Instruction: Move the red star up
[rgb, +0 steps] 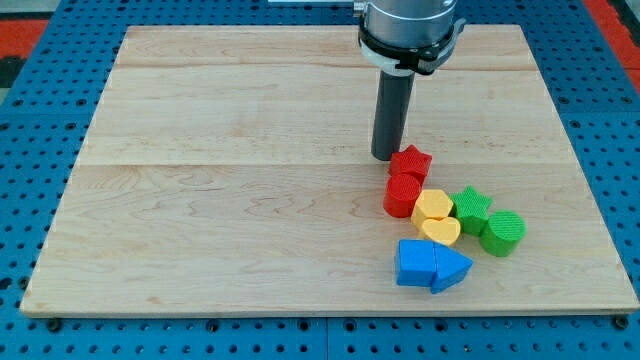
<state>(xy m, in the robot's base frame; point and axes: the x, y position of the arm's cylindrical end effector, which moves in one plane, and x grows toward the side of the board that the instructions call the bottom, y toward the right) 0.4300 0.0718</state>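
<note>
Resting on the wooden board (200, 200) with nothing held, my tip (385, 157) touches the upper-left edge of the red star (411, 162), which heads the block cluster, so an upward push needs repositioning below it.

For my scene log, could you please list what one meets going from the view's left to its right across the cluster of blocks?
My tip → red cylinder → yellow heart → green star → green cylinder. The other blocks overlap these in left-right position.
</note>
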